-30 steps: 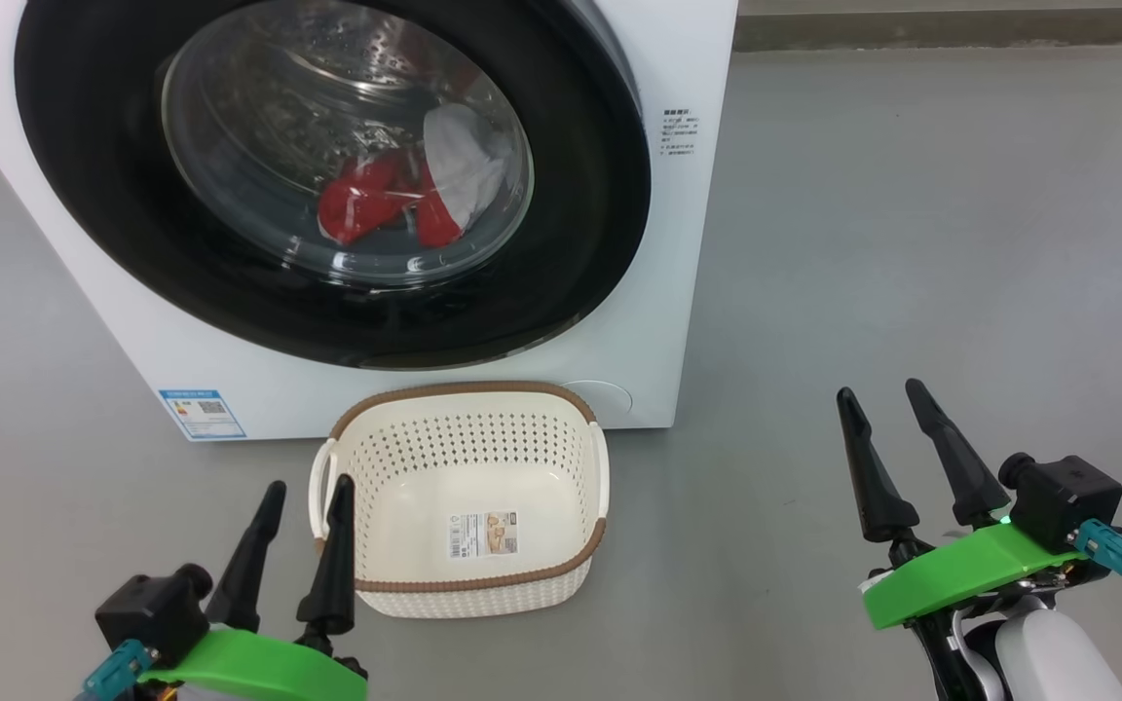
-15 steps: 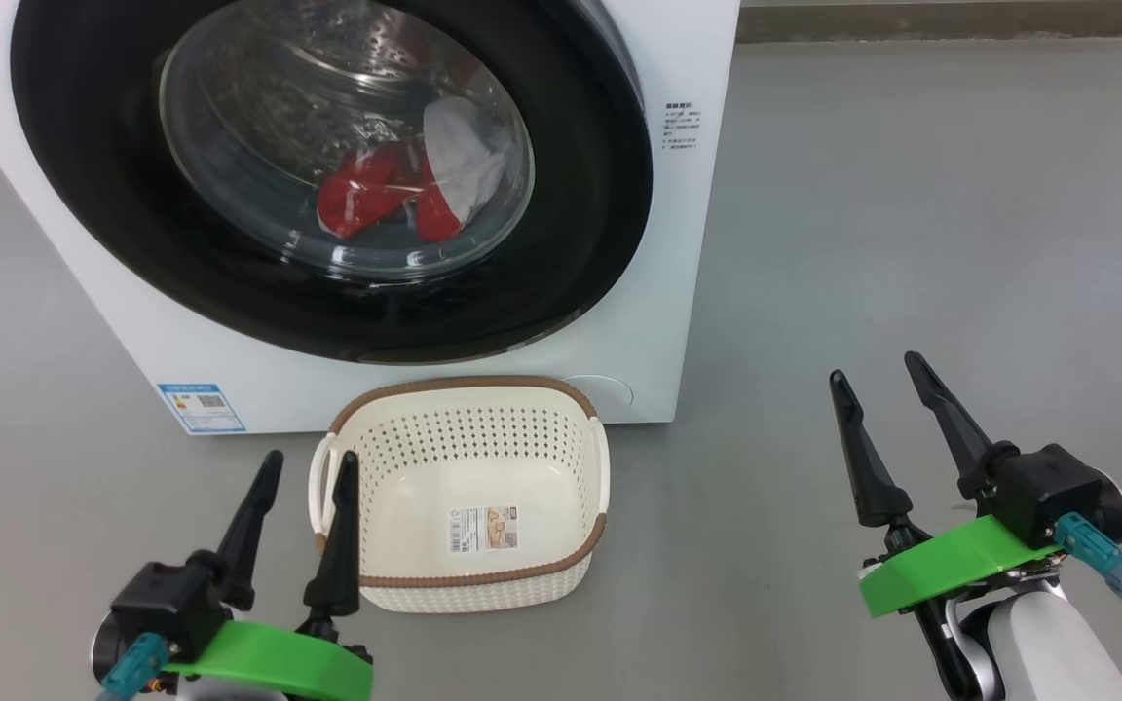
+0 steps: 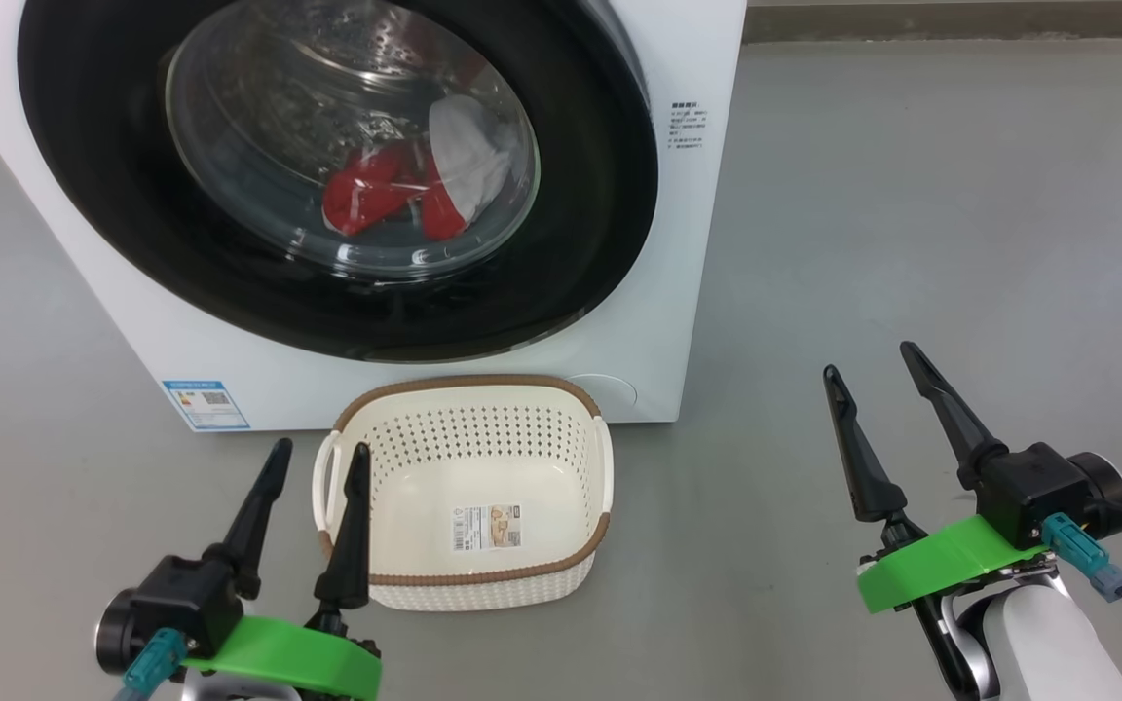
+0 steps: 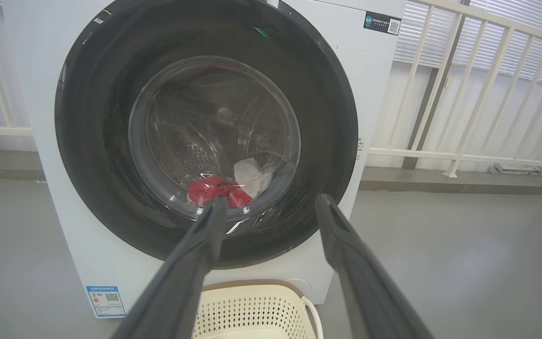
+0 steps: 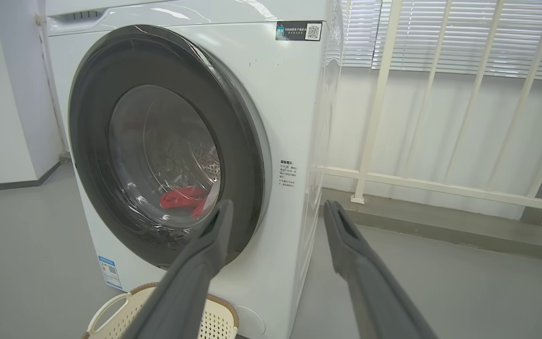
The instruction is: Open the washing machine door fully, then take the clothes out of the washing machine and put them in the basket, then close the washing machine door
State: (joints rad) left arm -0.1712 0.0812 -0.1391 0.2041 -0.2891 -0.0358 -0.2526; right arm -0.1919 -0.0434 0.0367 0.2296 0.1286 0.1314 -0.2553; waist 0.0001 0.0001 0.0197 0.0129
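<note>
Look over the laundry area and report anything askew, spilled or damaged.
Nothing stands out. The washing machine door looks shut and intact, the clothes lie inside behind its glass, and the basket stands upright and empty on the floor before the washing machine.

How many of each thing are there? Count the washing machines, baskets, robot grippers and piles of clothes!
washing machine: 1
basket: 1
grippers: 2, the left gripper and the right gripper, both open
clothes: 1 red and white pile behind the shut door glass; single pieces cannot be told apart
Total: 5
</note>
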